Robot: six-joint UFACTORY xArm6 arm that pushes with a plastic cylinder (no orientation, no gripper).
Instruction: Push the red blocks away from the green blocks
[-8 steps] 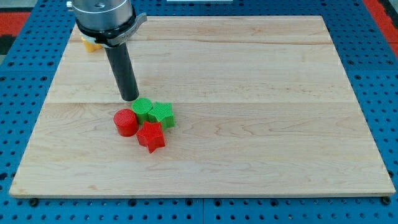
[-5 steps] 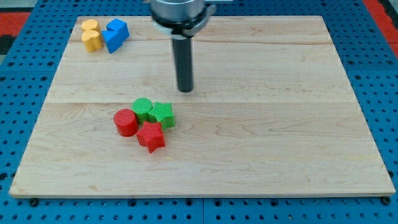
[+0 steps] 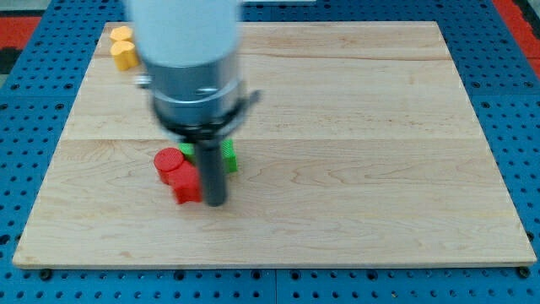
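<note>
Compared w/ half a sec. ago, my tip (image 3: 215, 203) has come from beyond the cluster across to the right side of the red star-shaped plastic block (image 3: 186, 187), touching it or nearly so. The star now sits a bit more to the view's left on the pale wooden desk (image 3: 380, 127), so the push has begun. No pincer on this arm (only a plain dark rod), so nothing opens or holds.

The red cylinder block (image 3: 167, 161) is just up-left of the star, approx. touching it. The green blocks (image 3: 229, 157) are up-right of the star, mostly hidden by the rod, so their shapes cannot be told. My judgement: the gap between red and green is small, more pushing to the left is needed.
</note>
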